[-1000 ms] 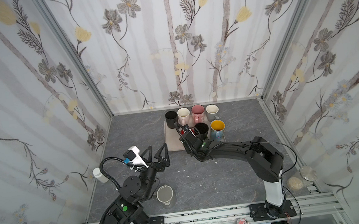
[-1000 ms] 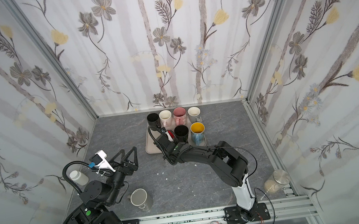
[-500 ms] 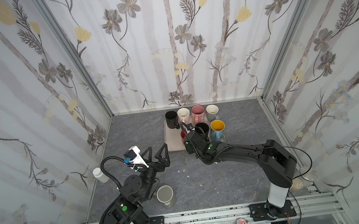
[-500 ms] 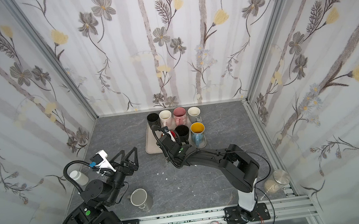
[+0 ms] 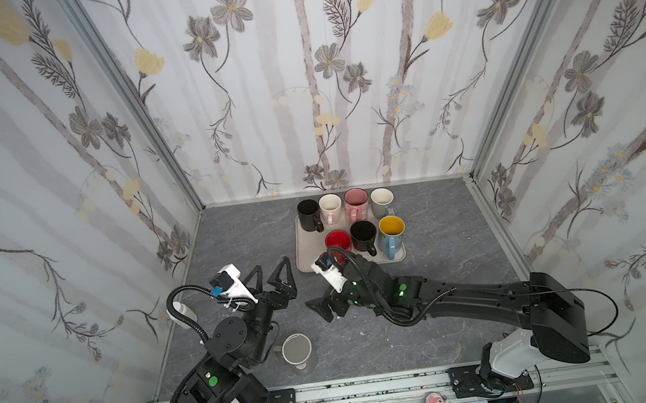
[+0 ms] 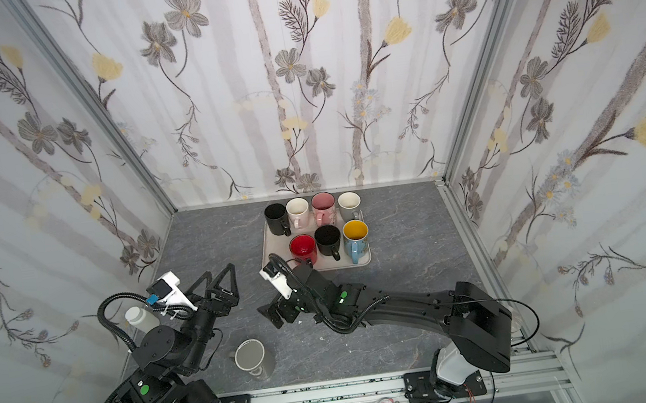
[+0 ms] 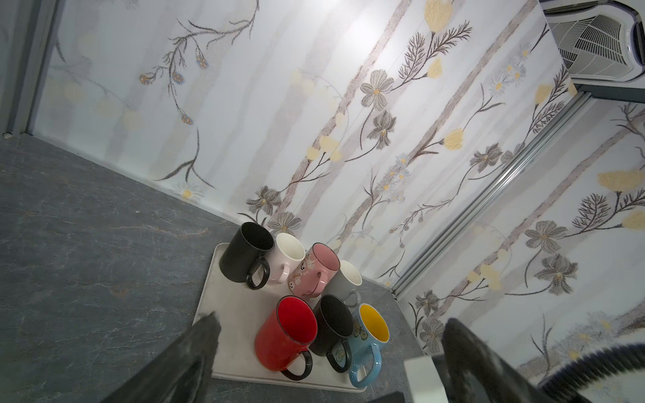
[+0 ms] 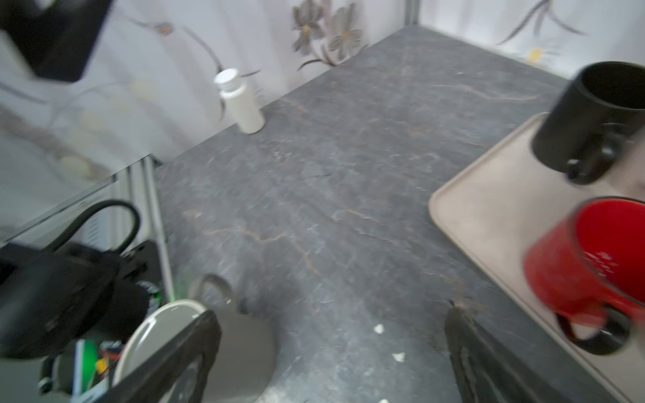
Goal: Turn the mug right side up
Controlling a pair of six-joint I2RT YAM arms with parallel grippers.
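A grey mug (image 5: 298, 352) (image 6: 250, 356) stands near the table's front edge, flat base up, it seems; in the right wrist view the mug (image 8: 241, 352) lies partly behind one finger. My right gripper (image 5: 322, 309) (image 6: 274, 315) (image 8: 331, 319) hovers open and empty over bare table between the mug and the tray. To the left of it my left gripper (image 5: 271, 265) (image 6: 219, 276) (image 7: 331, 331) is raised, open and empty, pointing at the tray. A red mug (image 5: 338, 240) (image 6: 302, 246) (image 7: 289, 328) (image 8: 586, 265) stands upright on the tray's front row.
The beige tray (image 5: 306, 257) (image 6: 273, 254) (image 7: 230, 314) at the back middle holds several upright mugs. A white bottle (image 6: 141, 319) (image 8: 241, 101) stands by the left wall. White crumbs (image 8: 378, 328) lie on the table. Walls close in three sides.
My right gripper has opened, let go of the red mug on the tray and drawn back toward the front left. The left arm has shifted a little to the left.
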